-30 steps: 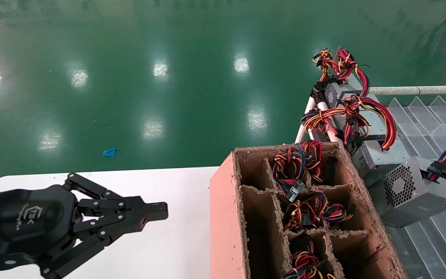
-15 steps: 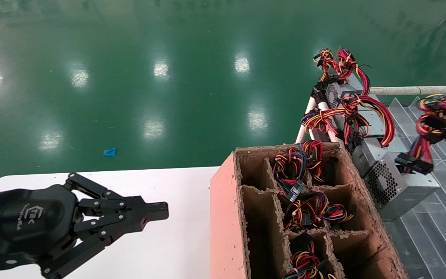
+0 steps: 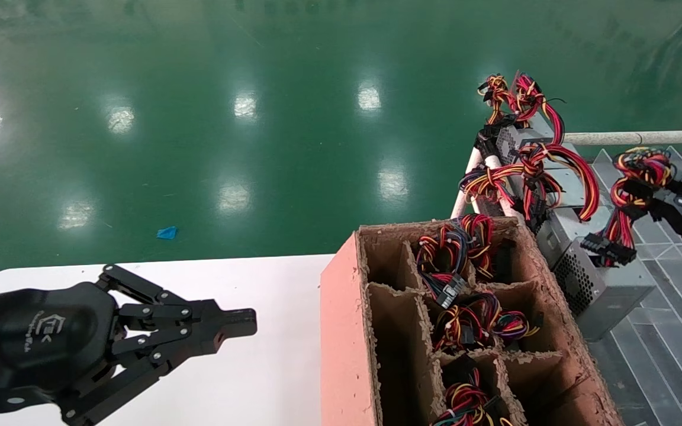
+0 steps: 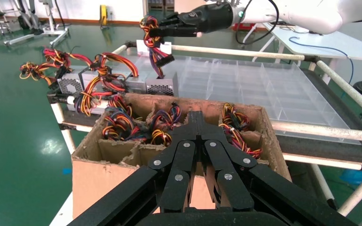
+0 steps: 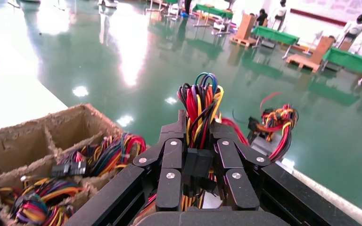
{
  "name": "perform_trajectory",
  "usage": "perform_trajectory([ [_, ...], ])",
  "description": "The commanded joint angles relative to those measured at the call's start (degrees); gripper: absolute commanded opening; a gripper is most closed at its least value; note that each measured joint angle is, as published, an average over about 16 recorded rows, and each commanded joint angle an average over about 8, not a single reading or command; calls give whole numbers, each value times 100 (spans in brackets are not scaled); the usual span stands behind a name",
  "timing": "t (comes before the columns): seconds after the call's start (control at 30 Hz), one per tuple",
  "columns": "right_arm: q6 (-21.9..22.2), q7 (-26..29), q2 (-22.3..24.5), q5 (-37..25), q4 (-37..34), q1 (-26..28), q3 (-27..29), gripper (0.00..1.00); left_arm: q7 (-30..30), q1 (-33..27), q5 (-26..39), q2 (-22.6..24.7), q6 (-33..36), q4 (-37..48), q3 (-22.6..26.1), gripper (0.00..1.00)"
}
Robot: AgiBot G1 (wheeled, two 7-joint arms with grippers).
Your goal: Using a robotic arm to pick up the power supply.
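Observation:
My right gripper (image 3: 640, 184) is shut on the red, yellow and black wire bundle (image 5: 200, 99) of the power supply (image 3: 607, 290). The silver-grey box with its mesh side hangs tilted below the bundle, just right of the cardboard box's far corner. The right wrist view has the wires clamped between the fingers (image 5: 172, 155), with a black connector behind them. In the left wrist view the right gripper (image 4: 156, 31) holds the bundle above the power supply (image 4: 162, 87). My left gripper (image 3: 247, 322) is shut and empty over the white table (image 3: 270, 378).
A pink-sided cardboard divider box (image 3: 341, 331) holds several wire bundles in its cells. More power supplies (image 3: 524, 142) with wires lie behind it on a white pipe rack. A clear plastic divider tray (image 3: 672, 367) spreads to the right. Green floor lies beyond.
The right gripper came into view from the right holding the wires. The power supply sank a little and swung left toward the cardboard box. The left arm stayed still.

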Motion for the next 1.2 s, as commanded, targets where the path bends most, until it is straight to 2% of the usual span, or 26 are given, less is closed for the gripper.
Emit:
perform_trajectory([
  [0.03, -65, -57, -33, -32, -111, 121, -50, 0, 0, 0, 0, 0, 0, 0, 0, 0],
  [0.3, -166, -110, -3, -153, -336, 260, -197, 0, 0, 0, 0, 0, 0, 0, 0, 0],
  [0.37, -168, -99, 23, -213, -319, 276, -252, 6, 0, 0, 0, 0, 0, 0, 0, 0],
  [0.4, -166, -87, 35, -247, -302, 285, -282, 14, 0, 0, 0, 0, 0, 0, 0, 0],
  [0.6, -149, 12, 68, -370, -166, 359, -418, 88, 0, 0, 0, 0, 0, 0, 1, 0],
  [0.63, -150, 27, 67, -369, -153, 370, -427, 96, 0, 0, 0, 0, 0, 0, 1, 0],
  [0.67, -153, 39, 68, -365, -142, 381, -434, 100, 0, 0, -1, 0, 0, 0, 1, 0],
  [1.2, -118, 123, 127, -348, 109, 496, -532, 100, 1, 0, -1, 0, 0, 0, 1, 0],
])
